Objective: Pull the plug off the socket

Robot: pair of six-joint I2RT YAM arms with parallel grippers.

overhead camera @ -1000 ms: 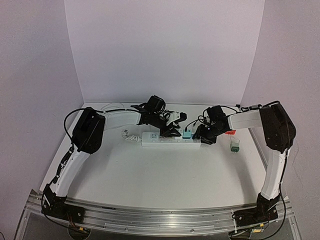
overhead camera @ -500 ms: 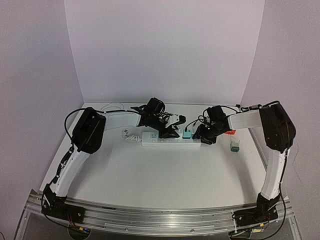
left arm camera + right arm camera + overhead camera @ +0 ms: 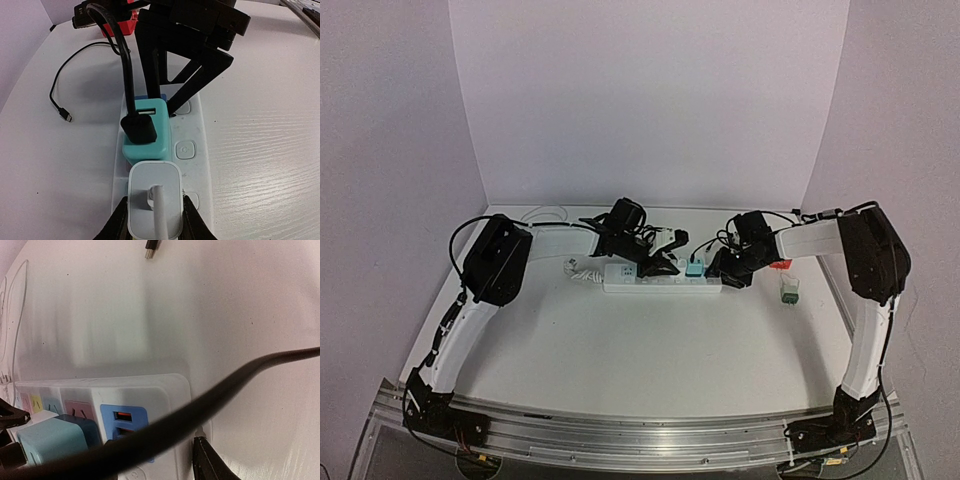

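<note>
plug (image 3: 150, 177) pinched by left end effector (image 3: 156, 220)

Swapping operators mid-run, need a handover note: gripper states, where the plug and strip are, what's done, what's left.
Left gripper: shut on the white plug, one finger on each side.
Right gripper: open, fingertips down on the socket just past the teal adapter, apparently bracing it.
Things: the socket lies flat on the table. The white plug is seated in it. The teal adapter sits in the next outlet with a black USB cable in it.
Done: grasp and brace look set.
Left: pull the white plug straight out, probably with the right gripper holding the socket down.
</note>
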